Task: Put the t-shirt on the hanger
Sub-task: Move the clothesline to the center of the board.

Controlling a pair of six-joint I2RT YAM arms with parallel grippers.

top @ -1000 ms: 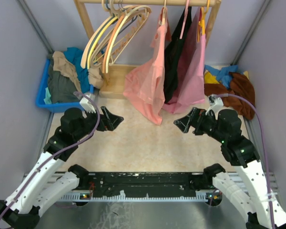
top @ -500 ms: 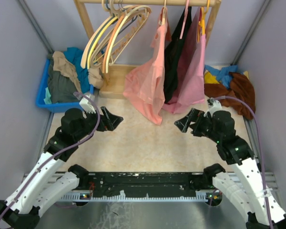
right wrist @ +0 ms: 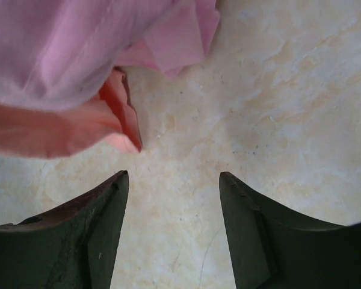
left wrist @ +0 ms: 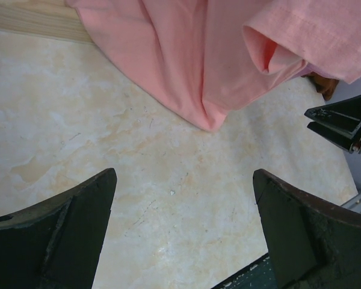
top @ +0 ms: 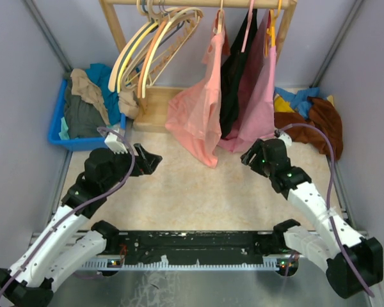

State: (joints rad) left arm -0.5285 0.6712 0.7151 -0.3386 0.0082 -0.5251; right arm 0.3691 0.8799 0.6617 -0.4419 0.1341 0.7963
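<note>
The teal-blue t-shirt (top: 104, 78) lies crumpled in the blue bin (top: 56, 135) at the back left, partly under tan and grey clothes. The pale cream hanger (top: 121, 64) hangs on the wooden rail among yellow and orange hangers. My left gripper (top: 151, 160) is open and empty over the floor, in front of the bin and to its right; in the left wrist view (left wrist: 183, 180) only floor shows between its fingers. My right gripper (top: 249, 156) is open and empty just below the hanging pink shirts; the right wrist view (right wrist: 172, 177) shows floor between its fingers.
Two pink shirts (top: 198, 115) and a black garment (top: 233, 83) hang from the rail, their hems close to my right gripper. The wooden rack base (top: 155, 109) stands at the back. A pile of brown, yellow and light blue clothes (top: 310, 110) lies at the right.
My right gripper has moved down, close to the hem of the pink shirts. My left gripper has shifted slightly toward the back.
</note>
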